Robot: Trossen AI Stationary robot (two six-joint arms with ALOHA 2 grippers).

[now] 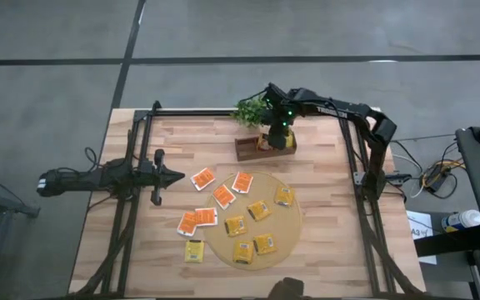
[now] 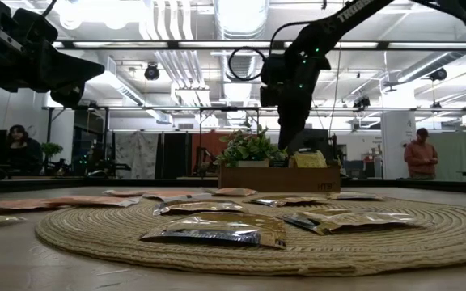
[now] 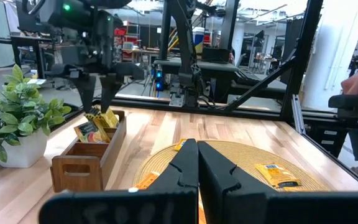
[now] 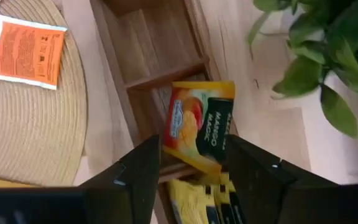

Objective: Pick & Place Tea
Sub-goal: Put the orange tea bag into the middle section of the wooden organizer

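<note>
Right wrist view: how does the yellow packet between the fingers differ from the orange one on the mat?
The yellow packet is yellow with a dark panel; the orange packet is orange-red with white edging. The yellow one sits tilted in the wooden box, between the right gripper's open fingers; the orange one lies flat on the round mat, away from the gripper. Both are small flat tea packets.

Round woven mat (image 1: 294, 237) on wooden table (image 1: 140, 250); green plant (image 1: 251, 111) beside wooden box (image 1: 247, 151); person (image 2: 420, 153) in background.
</note>
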